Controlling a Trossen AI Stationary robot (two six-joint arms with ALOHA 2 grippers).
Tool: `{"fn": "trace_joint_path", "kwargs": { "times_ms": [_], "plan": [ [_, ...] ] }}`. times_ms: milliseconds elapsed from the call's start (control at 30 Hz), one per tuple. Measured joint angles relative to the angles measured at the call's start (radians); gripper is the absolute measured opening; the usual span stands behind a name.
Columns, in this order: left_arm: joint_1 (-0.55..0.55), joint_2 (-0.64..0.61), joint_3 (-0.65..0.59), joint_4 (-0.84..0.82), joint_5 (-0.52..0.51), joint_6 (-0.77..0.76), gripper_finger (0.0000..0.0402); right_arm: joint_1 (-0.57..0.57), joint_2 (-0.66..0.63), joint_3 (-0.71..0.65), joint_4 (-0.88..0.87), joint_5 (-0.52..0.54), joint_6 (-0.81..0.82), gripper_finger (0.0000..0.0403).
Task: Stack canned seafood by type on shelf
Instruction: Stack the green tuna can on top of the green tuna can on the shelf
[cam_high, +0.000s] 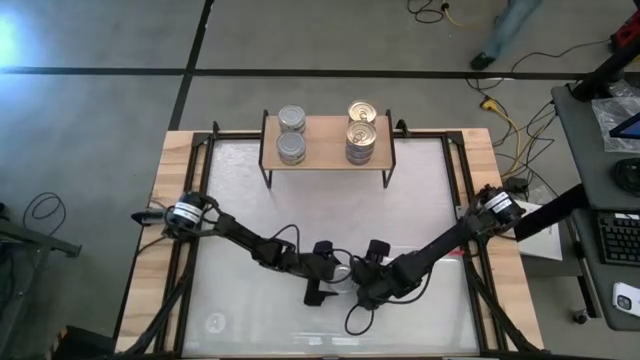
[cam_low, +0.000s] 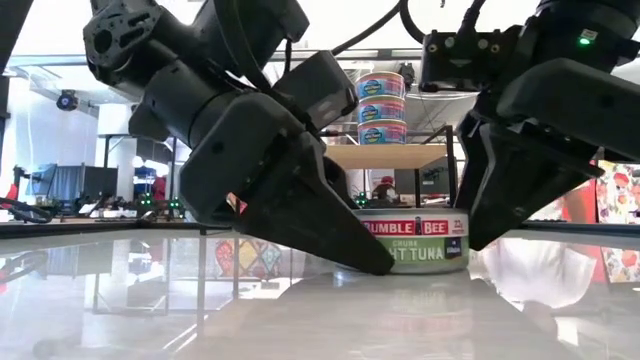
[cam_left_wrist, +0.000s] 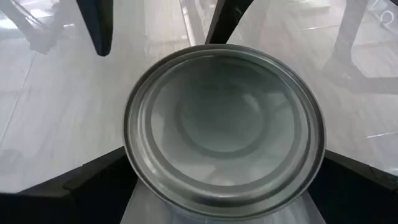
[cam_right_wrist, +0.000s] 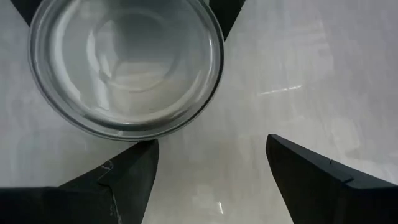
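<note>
Tuna tin (cam_low: 415, 240) between both hands, four stacks on shelf (cam_high: 325, 155)

The white surface (cam_high: 400, 180) has a light wood border, and black rails run along its left and right sides. At about two o'clock from it, a yellow cable (cam_high: 505, 120) trails over the grey floor (cam_high: 100, 110), where dark lines cross. At three o'clock stands a grey desk (cam_high: 580, 150) with a keyboard (cam_high: 618, 238). At one o'clock, a person's leg (cam_high: 505, 30) shows at the frame's top edge.
</note>
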Motion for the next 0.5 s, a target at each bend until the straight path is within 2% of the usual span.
{"fn": "trace_joint_path", "kwargs": {
  "times_ms": [500],
  "plan": [
    [0.0,0.006,0.008,0.022,0.014,0.031,0.04,-0.03,0.0,-0.001,0.013,0.024,-0.018,0.0284]
  ]
}}
